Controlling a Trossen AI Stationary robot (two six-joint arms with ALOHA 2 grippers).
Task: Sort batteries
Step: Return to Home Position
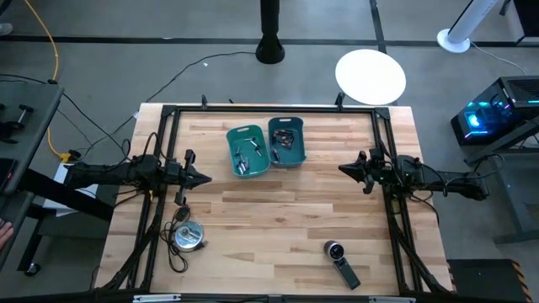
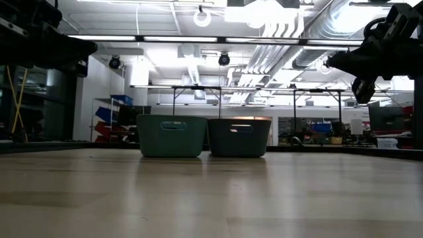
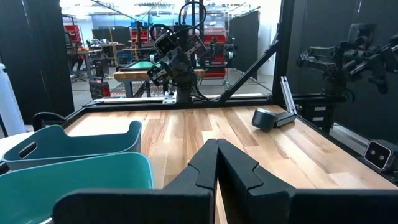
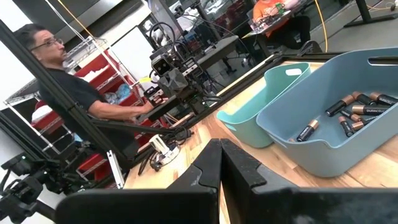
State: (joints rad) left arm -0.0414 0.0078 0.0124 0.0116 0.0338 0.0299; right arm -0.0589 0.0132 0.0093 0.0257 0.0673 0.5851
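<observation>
Two teal bins stand side by side at the table's far middle, the left bin (image 1: 248, 151) and the right bin (image 1: 286, 140). Several small batteries lie in each; those in the right bin (image 4: 351, 112) are dark with copper ends. My left gripper (image 1: 207, 178) is shut and empty, held above the table left of the bins. My right gripper (image 1: 342, 168) is shut and empty, held above the table right of the bins. Both point toward the table's middle.
A round silver disc with a black cable (image 1: 187, 236) lies near the front left. A black rectangular gadget with a round lens (image 1: 340, 260) lies at the front right. A person (image 4: 68, 87) stands beyond the table's left side. Bare wood lies between the arms.
</observation>
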